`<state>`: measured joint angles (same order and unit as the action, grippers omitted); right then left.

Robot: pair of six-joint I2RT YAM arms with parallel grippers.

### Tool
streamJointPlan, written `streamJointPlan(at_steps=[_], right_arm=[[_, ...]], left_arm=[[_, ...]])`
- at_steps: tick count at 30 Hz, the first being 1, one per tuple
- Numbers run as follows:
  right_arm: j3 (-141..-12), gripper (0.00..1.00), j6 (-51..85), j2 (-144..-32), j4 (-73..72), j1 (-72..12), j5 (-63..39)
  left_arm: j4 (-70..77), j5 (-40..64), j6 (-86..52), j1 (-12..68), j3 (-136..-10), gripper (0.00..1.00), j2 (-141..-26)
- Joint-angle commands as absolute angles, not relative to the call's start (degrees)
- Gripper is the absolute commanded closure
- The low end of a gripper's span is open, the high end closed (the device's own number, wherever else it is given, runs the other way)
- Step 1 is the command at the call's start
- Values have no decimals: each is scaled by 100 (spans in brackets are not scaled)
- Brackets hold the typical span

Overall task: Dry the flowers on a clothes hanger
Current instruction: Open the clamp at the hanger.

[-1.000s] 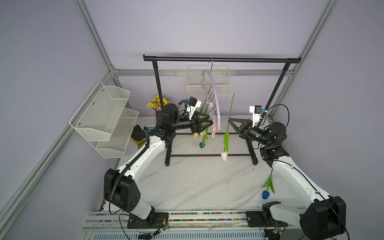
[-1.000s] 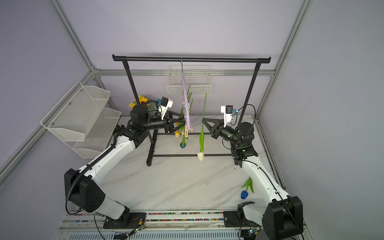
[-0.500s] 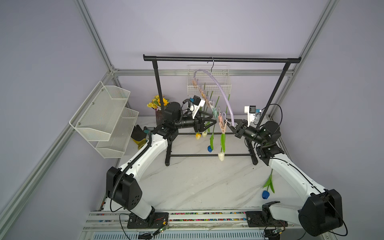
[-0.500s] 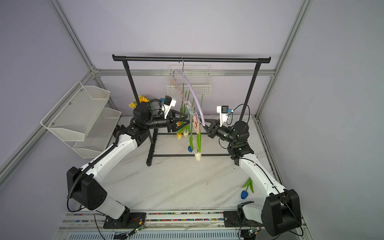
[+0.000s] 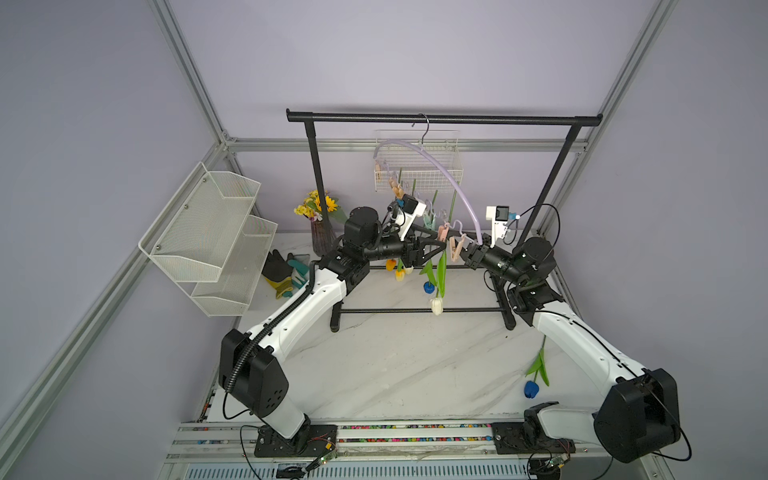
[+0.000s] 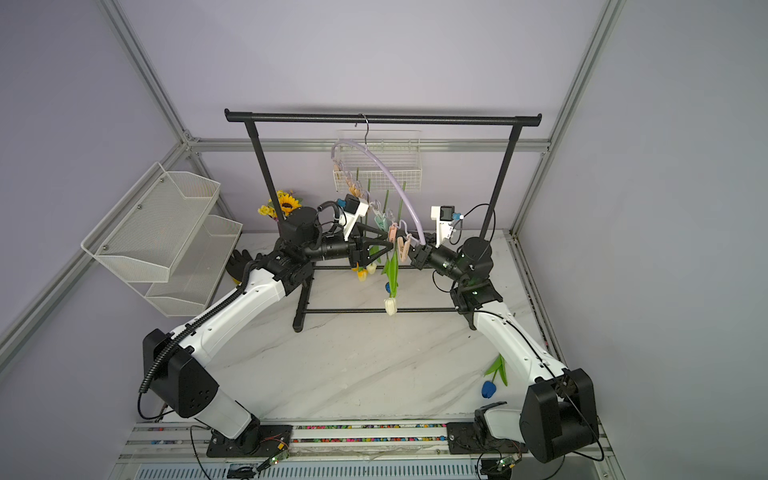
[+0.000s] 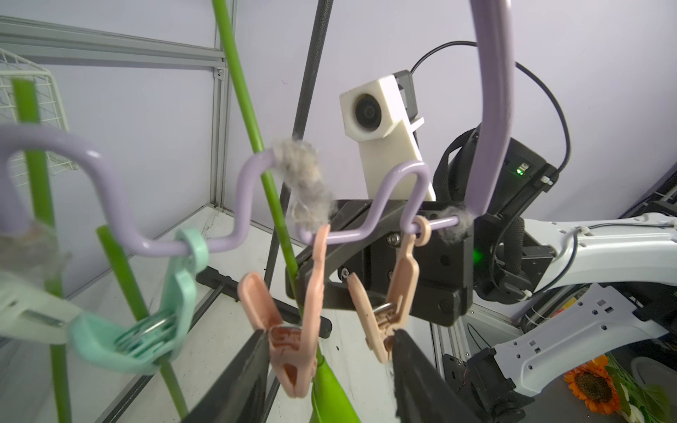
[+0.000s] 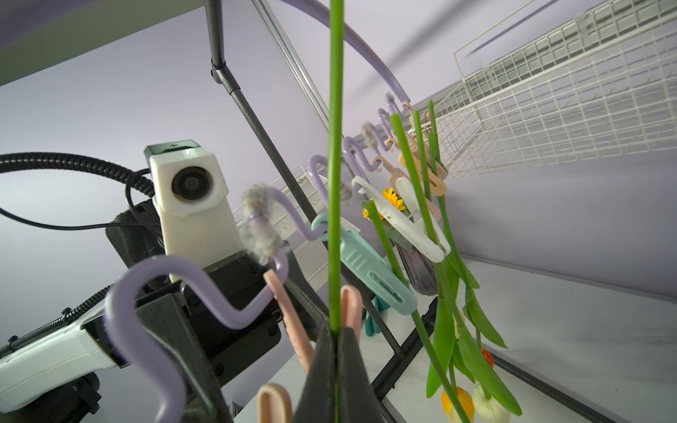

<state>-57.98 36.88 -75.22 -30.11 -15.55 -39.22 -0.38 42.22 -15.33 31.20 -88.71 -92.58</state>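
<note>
The lilac clothes hanger (image 5: pixel 446 174) (image 6: pixel 390 174) hangs by its hook from the black rack, its clip row slanting down towards both grippers. My right gripper (image 8: pixel 335 333) (image 5: pixel 467 252) is shut on the green stem (image 8: pixel 335 183) of a tulip whose white head (image 5: pixel 435 305) hangs downward. The stem runs beside a pink clip (image 7: pixel 293 348). My left gripper (image 7: pixel 329 340) (image 5: pixel 444 245) is open, its fingers straddling that clip and a second pink clip (image 7: pixel 388 311). Several other tulips (image 8: pixel 421 175) hang clipped by their stems. A blue tulip (image 5: pixel 531 388) lies on the table near the right arm.
The black garment rack (image 5: pixel 440 119) stands across the back, its foot bar (image 5: pixel 415 310) low over the marble table. A white wire basket (image 5: pixel 419 174) hangs on the wall behind. A wire shelf (image 5: pixel 212 237), a sunflower vase (image 5: pixel 320 237) and gloves (image 5: pixel 286 272) are at the left.
The hanger has swung from edge-on to a slant, bringing its end clips to my grippers. My right gripper has barely moved and still holds the tulip stem. The left jaws have narrowed slightly.
</note>
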Motion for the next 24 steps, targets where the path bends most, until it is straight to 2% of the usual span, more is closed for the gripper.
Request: streamJointPlan(at_steps=[1,4,24], right_arm=[[-5950,100,3700,-7550,-3201,-1599,-3817],[-5955,100,3661,-7543,-3141,-1594,-3782],[-5990,100,3781,-7682,-3275,-1596,-3867]], left_arm=[[-91,3819,-1450,3111,-9160,39,-9341],[-6,3797,-1458,3111,-9176,33,-9360],[-95,4322,-1537,3177,-9776,37,-9746]])
